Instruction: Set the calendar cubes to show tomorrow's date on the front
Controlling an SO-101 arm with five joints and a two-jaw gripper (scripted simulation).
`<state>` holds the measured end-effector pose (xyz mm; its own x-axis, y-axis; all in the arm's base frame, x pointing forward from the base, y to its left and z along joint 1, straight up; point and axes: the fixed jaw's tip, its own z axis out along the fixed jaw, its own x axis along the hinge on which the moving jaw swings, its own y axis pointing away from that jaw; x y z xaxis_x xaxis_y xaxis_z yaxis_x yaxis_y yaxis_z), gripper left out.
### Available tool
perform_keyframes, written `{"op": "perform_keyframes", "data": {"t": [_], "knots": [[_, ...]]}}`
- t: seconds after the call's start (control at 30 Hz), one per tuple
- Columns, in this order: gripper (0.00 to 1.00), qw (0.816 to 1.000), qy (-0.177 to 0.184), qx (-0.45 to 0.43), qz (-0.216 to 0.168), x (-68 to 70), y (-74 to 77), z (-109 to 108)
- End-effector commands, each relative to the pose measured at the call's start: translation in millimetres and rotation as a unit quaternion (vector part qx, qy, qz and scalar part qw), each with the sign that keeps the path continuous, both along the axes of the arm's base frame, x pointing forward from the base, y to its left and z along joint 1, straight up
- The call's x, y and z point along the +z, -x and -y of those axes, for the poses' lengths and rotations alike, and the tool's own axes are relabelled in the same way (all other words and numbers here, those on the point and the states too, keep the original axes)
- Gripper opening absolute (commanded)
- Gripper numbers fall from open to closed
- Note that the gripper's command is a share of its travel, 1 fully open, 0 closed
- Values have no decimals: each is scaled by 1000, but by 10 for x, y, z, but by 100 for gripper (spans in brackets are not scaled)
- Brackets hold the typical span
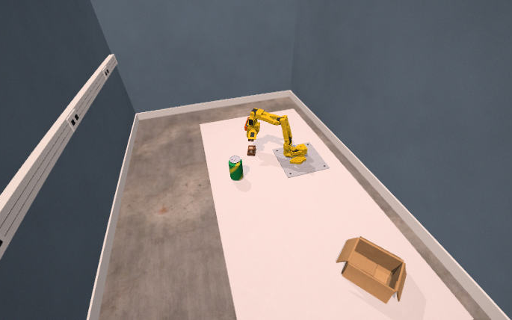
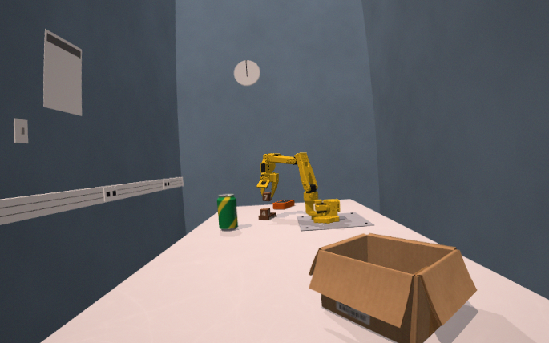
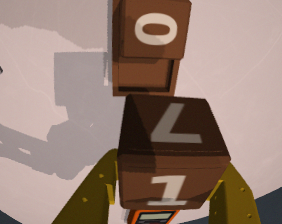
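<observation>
My gripper [image 1: 250,139] [image 2: 266,193] [image 3: 164,187] is shut on a brown cube [image 2: 266,197] [image 3: 172,159] and holds it above the table, clear of the tray. In the wrist view this cube shows a 7, upside down in the picture, and a 1 on the face nearer the camera. The exterior view also sees a 7 on it. The brown tray [image 3: 116,77] stands on the table with the other cube [image 1: 251,149] [image 2: 264,212] [image 3: 153,30] in one end. That cube shows 0 in the wrist view and 4 towards the exterior camera. The tray's other end is empty. The month's name is hidden.
A green and yellow can [image 1: 235,168] [image 2: 227,211] stands near the tray. An orange device [image 2: 283,204] [image 3: 153,217] with a display lies beyond the tray. The arm's grey base plate [image 1: 303,170] [image 2: 336,225] is beside it. An open cardboard box [image 1: 368,278] [image 2: 361,293] stands farther off.
</observation>
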<state>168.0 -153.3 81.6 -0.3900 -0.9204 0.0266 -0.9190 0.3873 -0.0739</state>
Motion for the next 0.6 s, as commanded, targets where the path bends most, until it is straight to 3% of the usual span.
{"op": "perform_keyframes", "data": {"t": [0.0, 0.57], "knots": [[0, 1000, 2, 3, 3, 42, -1, -34], [0, 1000, 1, 26, 3, 43, -63, -117]]}}
